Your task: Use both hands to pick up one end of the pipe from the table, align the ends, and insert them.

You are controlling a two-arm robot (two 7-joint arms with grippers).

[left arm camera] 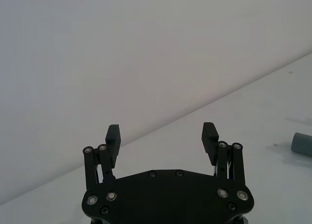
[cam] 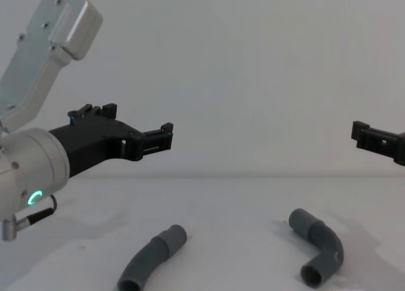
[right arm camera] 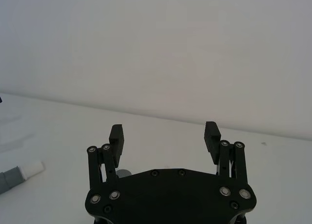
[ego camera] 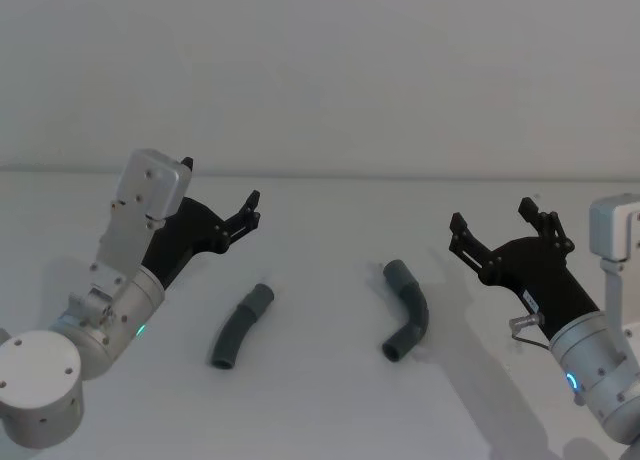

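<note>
The left gripper (ego camera: pixel 247 212) hangs open and empty above the table (ego camera: pixel 320 410). Just right of it a gently bent pipe (ego camera: pixel 240 326) lies flat. Well apart lies a sharper-bent pipe (ego camera: pixel 408 310). The right gripper (ego camera: pixel 492 216) beside it hangs open and empty too.

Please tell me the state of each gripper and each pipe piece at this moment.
left gripper: open, empty, above the table.
right gripper: open, empty, above the table.
left pipe piece: lying on the table, slightly bent, not held.
right pipe piece: lying on the table, sharply bent, apart from the other piece.
</note>
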